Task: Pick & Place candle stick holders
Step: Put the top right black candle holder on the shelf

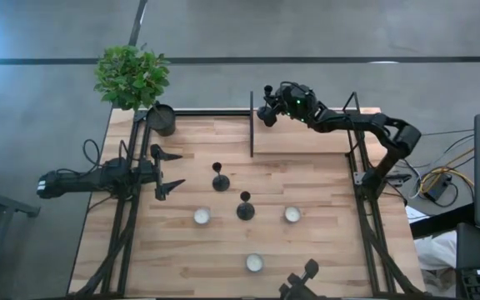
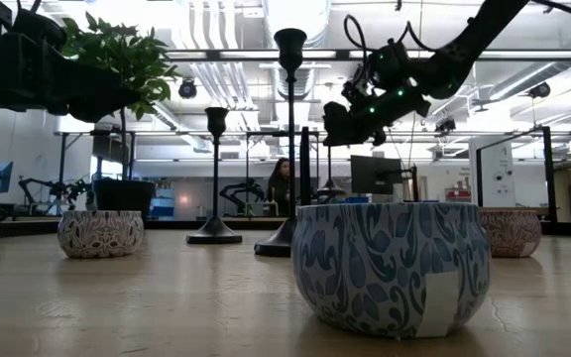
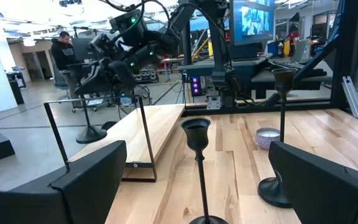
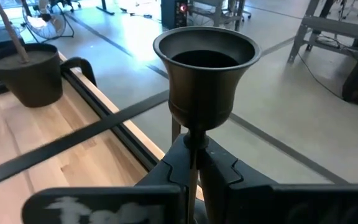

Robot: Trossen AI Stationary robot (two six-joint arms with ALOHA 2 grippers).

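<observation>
Two black candle stick holders [image 1: 221,179] [image 1: 245,207] stand on their round bases in the middle of the wooden table. My right gripper [image 1: 266,113] is at the far edge, by the far-left corner of a raised wooden board [image 1: 307,137]. It is shut on a third holder [image 4: 205,68], which stands upright. My left gripper [image 1: 173,169] waits open and level at the table's left side, pointing at the two standing holders and touching nothing. My right gripper pinches the holder's thin stem [image 4: 194,146] between its two fingers, just under the cup. The fingers come nearly level from the table's right side and lie across the stem. The holder is upright; its base [image 3: 92,134] is by the board's far corner, and I cannot tell whether it rests there.
Three patterned bowls with white candles [image 1: 202,217] [image 1: 292,215] [image 1: 254,263] sit on the near half of the table. A potted plant [image 1: 162,119] stands at the far left corner. A thin black rail [image 1: 251,125] edges the raised board. A person [image 2: 280,183] is in the room behind.
</observation>
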